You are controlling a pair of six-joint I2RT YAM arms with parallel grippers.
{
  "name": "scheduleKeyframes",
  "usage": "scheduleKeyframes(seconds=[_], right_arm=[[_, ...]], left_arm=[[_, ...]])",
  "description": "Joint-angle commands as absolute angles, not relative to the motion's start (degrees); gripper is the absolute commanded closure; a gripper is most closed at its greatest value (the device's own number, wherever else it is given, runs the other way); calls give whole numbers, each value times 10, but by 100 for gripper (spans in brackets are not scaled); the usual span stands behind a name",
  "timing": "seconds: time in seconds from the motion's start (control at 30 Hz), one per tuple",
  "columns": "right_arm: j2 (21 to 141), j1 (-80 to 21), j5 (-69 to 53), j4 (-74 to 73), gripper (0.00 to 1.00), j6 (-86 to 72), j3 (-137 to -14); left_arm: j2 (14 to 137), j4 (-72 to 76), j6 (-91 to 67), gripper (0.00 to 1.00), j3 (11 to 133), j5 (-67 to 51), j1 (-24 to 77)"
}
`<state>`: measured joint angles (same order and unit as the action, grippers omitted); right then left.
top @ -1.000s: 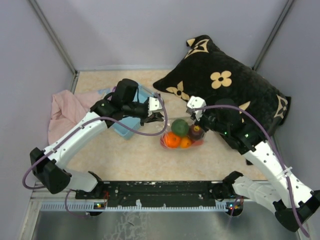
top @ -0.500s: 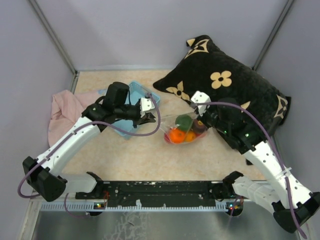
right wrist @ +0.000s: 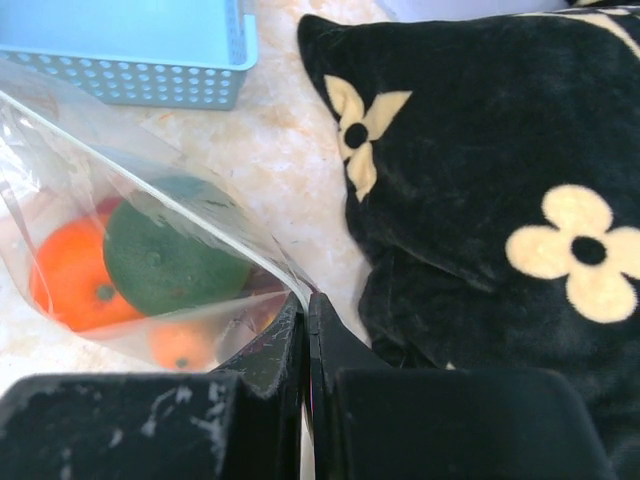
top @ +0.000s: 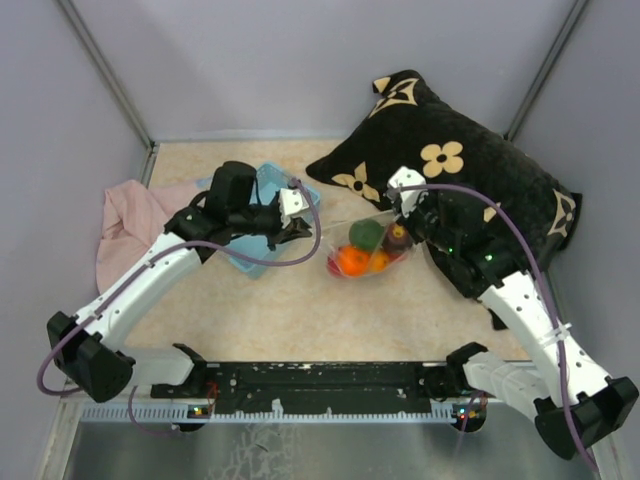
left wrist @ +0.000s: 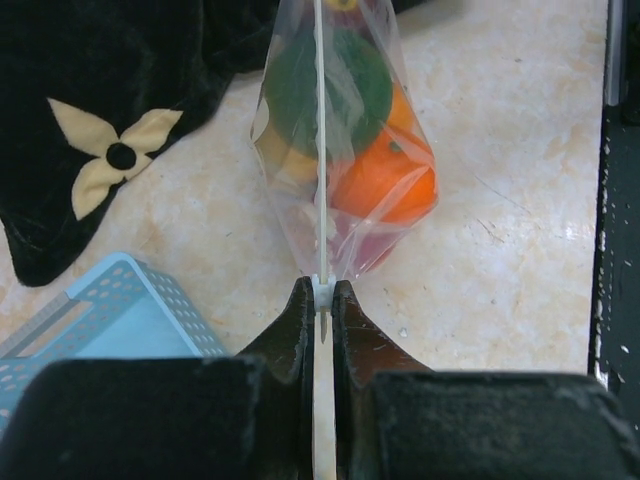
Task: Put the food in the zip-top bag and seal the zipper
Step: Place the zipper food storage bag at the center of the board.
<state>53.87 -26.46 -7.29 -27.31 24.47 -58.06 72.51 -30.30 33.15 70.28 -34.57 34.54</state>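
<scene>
The clear zip-top bag (top: 365, 250) hangs between my two grippers above the table, with the food (top: 352, 260) inside: a green piece, orange pieces and a dark purple one. My left gripper (top: 300, 225) is shut on the zipper (left wrist: 320, 180) at the bag's left end; the white strip runs straight away from the jaws in the left wrist view, over the bag (left wrist: 345, 150). My right gripper (top: 400, 215) is shut on the bag's right end. In the right wrist view the bag (right wrist: 150, 250) with the food (right wrist: 170, 260) sits left of the closed jaws.
A light-blue basket (top: 262, 215) stands under the left gripper, also in the wrist views (left wrist: 110, 320) (right wrist: 130, 45). A black flowered cushion (top: 450, 170) lies at the back right, close to the right arm. A pink cloth (top: 135, 225) lies at the left.
Both grippers have drawn apart: the left moved left over the basket, the right moved back towards the cushion. The bag with the food stretched between them.
</scene>
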Motion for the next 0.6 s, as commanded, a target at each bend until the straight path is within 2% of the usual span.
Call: scheduleKeyframes(seconds=[0.0,0.17,0.3,0.43,0.57], right_arm=[[558,-228,-36,-191,100,253,-607],[593,-217,-24,-148,100,263,-638],[607,-216,-55,-169,100,272,-659],[591,-216,-127,-213,100,265,-635],[553,-216,-203,-215,100,213,-554]], left_arm=[[769,-248,281,96,741,-357,334],[826,-160,242,94,792,-374,334],[844,-126,222,93,792,-404,335],[822,-113,210,90,727,-420,335],[773,-70,167,84,611,-434,335]])
